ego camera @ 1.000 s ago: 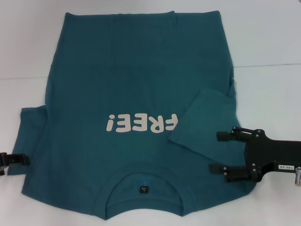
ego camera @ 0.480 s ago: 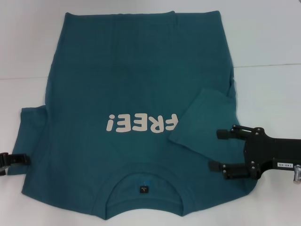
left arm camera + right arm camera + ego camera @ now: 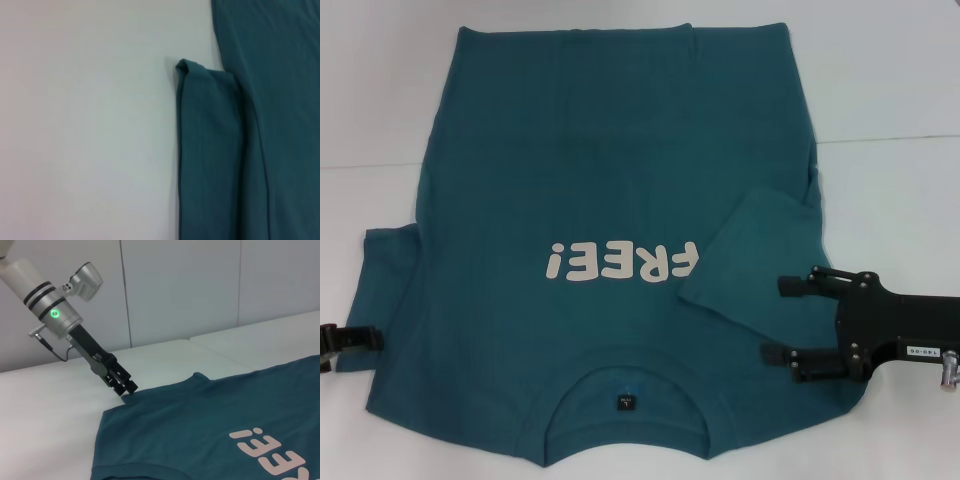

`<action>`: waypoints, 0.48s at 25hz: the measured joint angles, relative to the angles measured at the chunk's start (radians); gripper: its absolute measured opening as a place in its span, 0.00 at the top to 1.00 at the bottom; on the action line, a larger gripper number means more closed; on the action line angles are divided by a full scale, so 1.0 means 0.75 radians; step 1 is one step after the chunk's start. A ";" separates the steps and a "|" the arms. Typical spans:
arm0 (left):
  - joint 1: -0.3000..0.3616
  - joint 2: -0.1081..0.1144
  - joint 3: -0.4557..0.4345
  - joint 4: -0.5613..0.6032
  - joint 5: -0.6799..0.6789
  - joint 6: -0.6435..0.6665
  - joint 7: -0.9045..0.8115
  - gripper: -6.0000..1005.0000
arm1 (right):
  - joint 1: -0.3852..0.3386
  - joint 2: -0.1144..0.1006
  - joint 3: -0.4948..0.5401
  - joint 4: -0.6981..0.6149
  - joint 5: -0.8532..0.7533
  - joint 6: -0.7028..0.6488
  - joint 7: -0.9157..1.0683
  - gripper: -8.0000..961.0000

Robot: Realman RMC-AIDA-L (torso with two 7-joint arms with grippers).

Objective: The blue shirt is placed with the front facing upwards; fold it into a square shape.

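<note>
The blue shirt (image 3: 600, 170) lies flat, front up, on the white table (image 3: 890, 100), with its collar (image 3: 625, 385) at the near edge and the white lettering (image 3: 620, 262) upside down. Its right sleeve (image 3: 755, 260) is folded inward over the chest. My right gripper (image 3: 775, 320) hovers open over the shirt's right shoulder edge, holding nothing. The left sleeve (image 3: 385, 290) lies folded along the shirt's side, and my left gripper (image 3: 355, 340) sits at its outer edge. The right wrist view shows that left gripper (image 3: 122, 384) touching the sleeve corner of the shirt (image 3: 200, 430). The left wrist view shows the sleeve (image 3: 210, 150), part of the shirt's body and bare table.
A seam (image 3: 890, 138) runs across the white table on both sides of the shirt. Bare tabletop (image 3: 85, 125) lies beyond the left sleeve. Pale wall panels (image 3: 200, 285) stand behind the table's left side.
My right gripper has shifted very slightly. The shirt and the left gripper have not moved.
</note>
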 joint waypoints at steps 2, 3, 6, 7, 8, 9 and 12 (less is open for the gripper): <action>0.000 0.000 0.001 0.000 0.000 -0.006 0.000 0.25 | 0.001 0.000 0.000 0.003 0.001 0.001 0.000 0.02; 0.000 0.000 0.001 0.000 0.000 -0.009 0.000 0.25 | 0.001 0.000 0.000 0.004 0.001 0.001 0.000 0.02; -0.002 0.000 0.001 -0.006 0.001 -0.012 0.000 0.26 | 0.001 0.000 0.000 0.005 0.000 0.002 0.000 0.02; -0.002 0.000 0.002 -0.007 0.001 -0.013 0.000 0.26 | 0.001 0.000 0.000 0.006 0.000 0.003 0.000 0.02; -0.002 0.000 0.002 -0.008 0.001 -0.014 0.000 0.26 | 0.001 0.000 0.000 0.006 0.000 0.003 0.000 0.02; -0.003 0.000 0.002 -0.008 0.001 -0.014 0.000 0.26 | 0.001 0.000 0.000 0.006 0.000 0.003 0.000 0.02; -0.002 0.000 0.002 -0.008 0.001 -0.015 0.000 0.26 | 0.000 0.000 0.000 0.006 0.000 0.004 0.000 0.02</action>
